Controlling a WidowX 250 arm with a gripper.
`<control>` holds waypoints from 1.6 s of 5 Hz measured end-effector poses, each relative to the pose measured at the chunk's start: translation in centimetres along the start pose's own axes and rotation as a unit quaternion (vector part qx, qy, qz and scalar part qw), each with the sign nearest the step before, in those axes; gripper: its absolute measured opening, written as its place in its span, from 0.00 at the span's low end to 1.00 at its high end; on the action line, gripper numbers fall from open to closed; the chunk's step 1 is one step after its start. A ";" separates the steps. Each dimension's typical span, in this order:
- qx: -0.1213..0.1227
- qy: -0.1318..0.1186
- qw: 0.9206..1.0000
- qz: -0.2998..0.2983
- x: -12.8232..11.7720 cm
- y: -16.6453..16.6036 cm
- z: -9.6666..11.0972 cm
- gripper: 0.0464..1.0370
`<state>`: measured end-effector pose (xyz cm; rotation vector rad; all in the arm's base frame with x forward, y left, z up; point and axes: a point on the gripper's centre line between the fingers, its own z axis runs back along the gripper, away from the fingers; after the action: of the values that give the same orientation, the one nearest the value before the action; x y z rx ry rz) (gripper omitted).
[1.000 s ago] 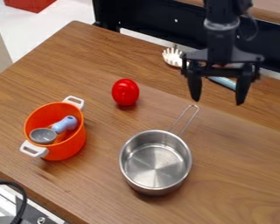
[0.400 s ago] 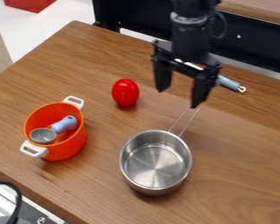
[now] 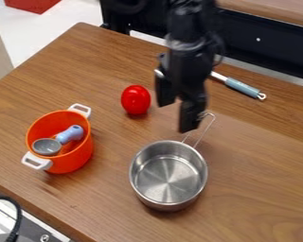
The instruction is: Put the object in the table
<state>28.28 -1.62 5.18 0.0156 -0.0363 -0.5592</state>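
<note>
Gripper (image 3: 177, 115) has shifted leftward and nearer the camera since the earlier frames, also turned on its wrist; pots, red egg-shaped object and utensil lie as before. Fingers well parted, nothing held between them; they hang above the wooden table (image 3: 262, 156), between the red egg-shaped object (image 3: 136, 99) and the wire handle (image 3: 206, 127) of a steel saucepan (image 3: 168, 174); one fingertip overlaps the line of sight near that handle, contact cannot be told. Task's thing: sentence names no particular object, so cannot say which is meant; candidates as they lie: red egg-shaped object upright on the table, left of the gripper; scoop (image 3: 47, 147) with grey bowl and pale blue handle, inside the orange pot (image 3: 74, 160), handle leaning toward the right wall; saucepan bare inside, lower centre, handle pointing away toward upper right. Orange pot stands at left, its two white handles at opposite sides of the rim; long-handled utensil (image 3: 244, 88) lies toward the far edge, blue-grey grip to the right, other end behind the arm; black cable (image 3: 17, 210) at lower left, off the table's near edge; red box (image 3: 31, 4) beyond the far left.
</note>
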 end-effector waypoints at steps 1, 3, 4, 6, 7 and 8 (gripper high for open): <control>-0.006 -0.008 1.000 -0.017 -1.2 -0.2 -1.5 0.96; 0.003 -0.012 1.000 -0.027 -1.3 -0.5 -2.9 0.96; 0.014 -0.018 0.999 -0.038 -1.7 -0.7 -4.1 0.96; 0.034 -0.011 0.998 -0.056 -1.6 -0.9 -5.7 0.92; 0.035 -0.005 0.998 -0.061 -1.6 -1.1 -5.9 0.65; 0.035 -0.002 0.998 -0.060 -1.7 -1.2 -6.0 0.36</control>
<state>26.48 -1.74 -0.95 0.0846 -0.0589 -0.6775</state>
